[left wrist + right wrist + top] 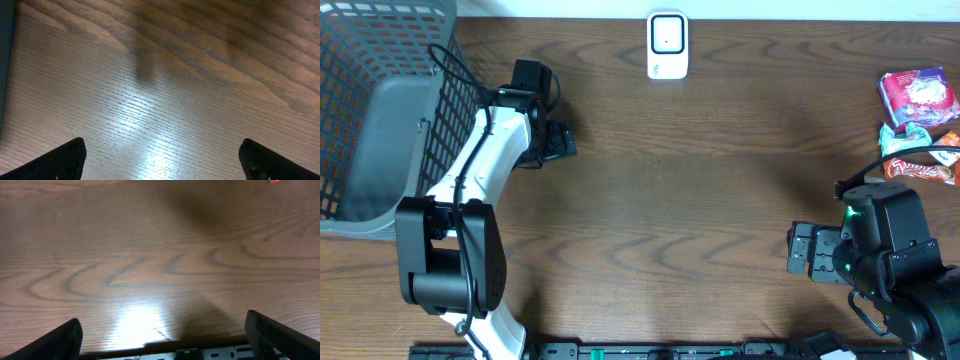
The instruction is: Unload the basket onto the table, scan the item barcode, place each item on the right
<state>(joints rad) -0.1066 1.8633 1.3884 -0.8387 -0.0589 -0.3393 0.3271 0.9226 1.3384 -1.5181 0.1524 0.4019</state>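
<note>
Both left gripper [161,156] and right gripper [162,336] hang released above the dark wooden table [700,180]; wire basket [370,50], ten o'clock, is empty; snack packets [918,97], two o'clock.

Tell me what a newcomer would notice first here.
The bright snack packets bunched at the right edge of the table stand out most, along with the white scanner at the middle of the far edge. A grey wire basket fills the far left corner. The left hand and right hand hang open over bare wood.
</note>
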